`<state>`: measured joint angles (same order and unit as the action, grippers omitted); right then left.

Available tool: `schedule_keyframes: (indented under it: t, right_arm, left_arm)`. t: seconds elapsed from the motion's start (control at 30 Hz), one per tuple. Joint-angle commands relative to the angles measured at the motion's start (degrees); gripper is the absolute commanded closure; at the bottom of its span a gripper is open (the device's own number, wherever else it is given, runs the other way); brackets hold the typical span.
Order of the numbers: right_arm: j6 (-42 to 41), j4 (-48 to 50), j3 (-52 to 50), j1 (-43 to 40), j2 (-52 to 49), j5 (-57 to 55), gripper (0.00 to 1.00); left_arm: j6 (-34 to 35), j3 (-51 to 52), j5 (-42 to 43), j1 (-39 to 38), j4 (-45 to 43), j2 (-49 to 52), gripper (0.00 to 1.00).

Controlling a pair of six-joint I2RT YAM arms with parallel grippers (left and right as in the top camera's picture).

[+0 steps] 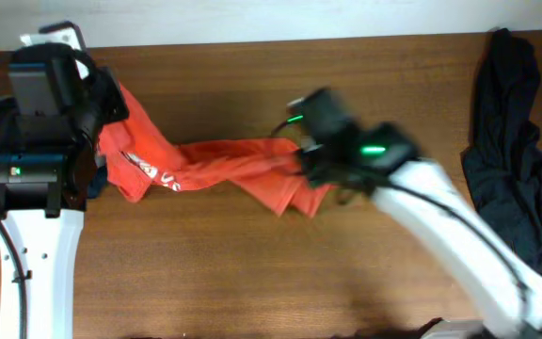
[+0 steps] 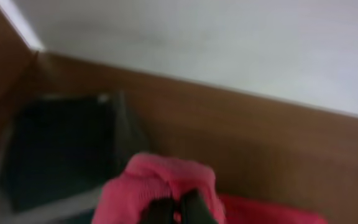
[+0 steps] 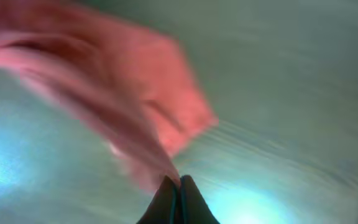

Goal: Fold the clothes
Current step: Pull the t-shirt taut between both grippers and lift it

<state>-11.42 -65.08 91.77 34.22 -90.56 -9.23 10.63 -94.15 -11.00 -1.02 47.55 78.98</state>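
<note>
The red-orange T-shirt (image 1: 224,168) is stretched into a long band across the wooden table (image 1: 252,273), white lettering showing near its left end. My left gripper (image 1: 102,127) is shut on the shirt's left end; in the left wrist view the cloth (image 2: 160,183) bunches over the closed fingers (image 2: 180,210). My right gripper (image 1: 309,160) is shut on the shirt's right end; in the blurred right wrist view the cloth (image 3: 123,106) trails from the closed fingertips (image 3: 179,186). A limp black garment (image 1: 516,160) lies at the right edge.
The left arm's black gripper (image 1: 36,141) and white link are at the left edge. The right arm's white link (image 1: 459,245) crosses the table's right front. A white wall runs behind the table (image 2: 229,50).
</note>
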Motion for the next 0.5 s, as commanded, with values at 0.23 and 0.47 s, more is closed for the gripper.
schedule_keyframes:
  t: [0.23,0.47]
  right_arm:
    - [4.02,-5.6,0.35,-22.77,22.4,-3.02,0.96]
    - [5.42,-6.58,1.92,-28.13,31.19,-3.52,0.96]
  left_arm:
    - [-1.55,-1.27,-5.92,-0.04,11.72,-2.03,0.99]
    - [-1.53,-1.81,-5.92,2.89,12.59,-9.42,0.99]
